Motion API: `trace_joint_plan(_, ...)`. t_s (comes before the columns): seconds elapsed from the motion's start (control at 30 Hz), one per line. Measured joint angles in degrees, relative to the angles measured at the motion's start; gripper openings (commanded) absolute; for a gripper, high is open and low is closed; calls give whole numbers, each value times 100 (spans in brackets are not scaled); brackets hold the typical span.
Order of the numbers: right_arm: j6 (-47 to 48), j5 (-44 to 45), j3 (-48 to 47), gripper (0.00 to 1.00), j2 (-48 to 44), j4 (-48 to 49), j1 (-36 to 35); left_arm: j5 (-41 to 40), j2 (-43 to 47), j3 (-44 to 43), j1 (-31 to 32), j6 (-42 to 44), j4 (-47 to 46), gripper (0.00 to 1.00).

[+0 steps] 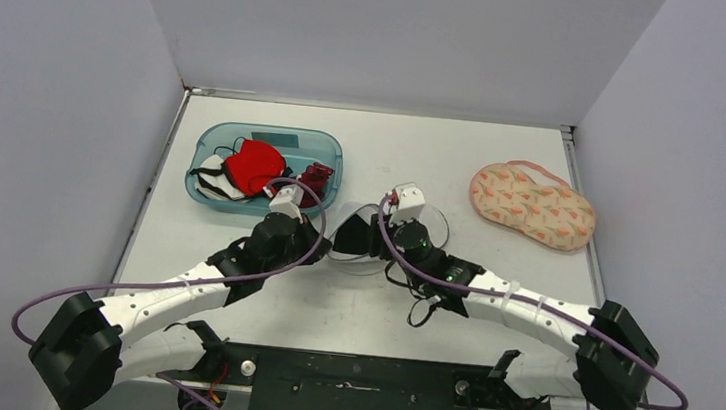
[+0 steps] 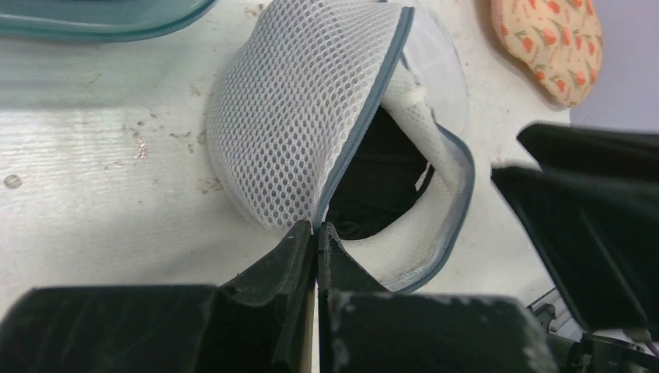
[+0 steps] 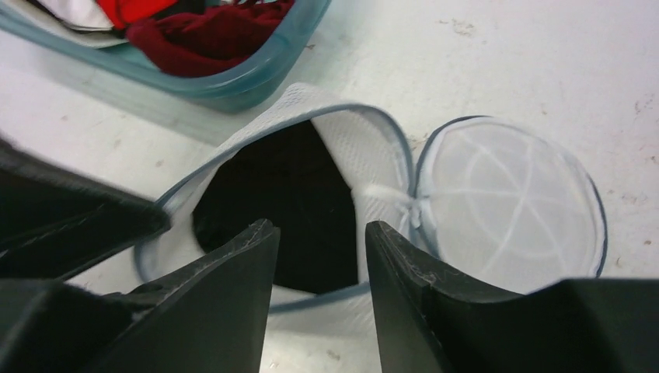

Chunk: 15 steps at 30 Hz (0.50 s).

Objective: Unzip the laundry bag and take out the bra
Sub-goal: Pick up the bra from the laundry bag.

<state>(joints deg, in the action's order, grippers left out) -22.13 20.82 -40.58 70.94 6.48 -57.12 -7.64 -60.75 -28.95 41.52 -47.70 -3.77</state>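
Note:
The white mesh laundry bag (image 2: 287, 116) lies mid-table with its grey zipper undone and its mouth gaping. Inside the opening shows the black bra (image 2: 381, 179). My left gripper (image 2: 316, 229) is shut on the bag's zipper edge at the near corner of the mouth, holding that side up. In the right wrist view the bra (image 3: 287, 194) fills the dark opening, and the bag's round flap (image 3: 509, 202) lies flat to the right. Just above the mouth hangs my right gripper (image 3: 320, 229), open with nothing between its fingers. From above, the bag (image 1: 360, 250) sits between both grippers.
A teal bin (image 1: 202, 192) with red, white and dark garments stands left of the bag, close behind my left gripper. A peach floral padded item (image 1: 532, 203) lies at the back right. Walls enclose the table on three sides.

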Motion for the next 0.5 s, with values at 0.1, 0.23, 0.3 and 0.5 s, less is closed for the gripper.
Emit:
trace_joint_plan(0.1,186,-254,-264,40,570,129,389,-103,2,33,-13,-11,114,0)
trace_joint_plan(0.23,496,-715,-802,39,1342,26,566,-164,68,35,-50,-11,234,0)
trace_joint_plan(0.3,627,-929,-942,38,1532,-59,566,-179,96,35,-72,-11,236,0)
trace_joint_plan(0.5,737,-1274,-728,39,1427,-385,461,-131,48,35,-92,-9,164,0)
